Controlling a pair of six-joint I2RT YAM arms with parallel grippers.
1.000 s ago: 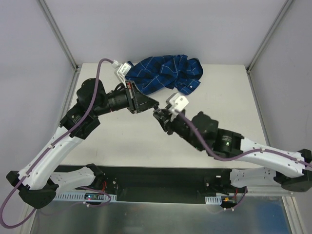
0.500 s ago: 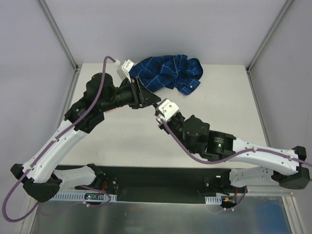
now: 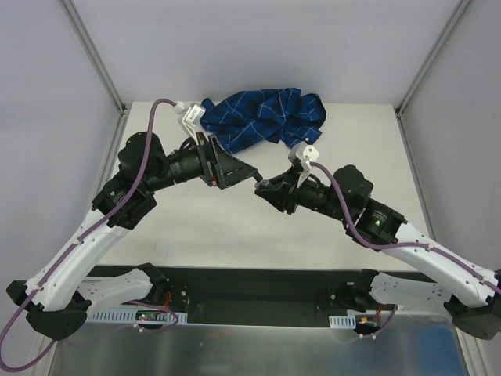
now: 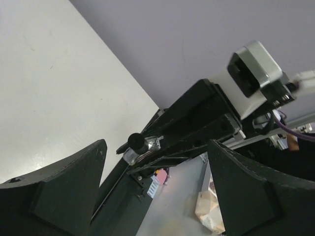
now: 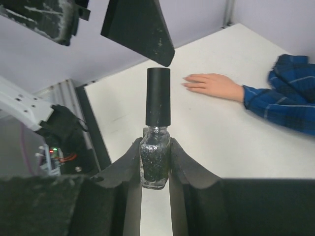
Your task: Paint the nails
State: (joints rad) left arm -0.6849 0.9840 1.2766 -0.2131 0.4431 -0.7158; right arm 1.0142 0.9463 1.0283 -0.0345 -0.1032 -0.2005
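Note:
My right gripper (image 5: 155, 147) is shut on a small glass bottle (image 5: 155, 164) of dark glittery polish, held tilted with its black cap (image 5: 158, 96) on. The peach dummy hand (image 5: 214, 84) lies flat on the table beyond it, fingers pointing left. Its nails are too small to make out. A blue checked sleeve (image 5: 283, 101) covers its wrist. My left gripper (image 4: 156, 162) is open. Its fingers (image 4: 64, 189) stand apart facing the bottle (image 4: 141, 144), a little short of the cap. In the top view the two grippers (image 3: 247, 171) (image 3: 264, 186) meet mid-table.
The blue checked shirt (image 3: 262, 117) is bunched at the table's back edge. The white table (image 3: 203, 227) has grey walls on both sides and behind. A black base rail (image 3: 250, 286) runs along the near edge.
My left gripper has opened; a second ago it was shut beside the bottle. The right gripper has turned a little, still holding the bottle with its cap on.

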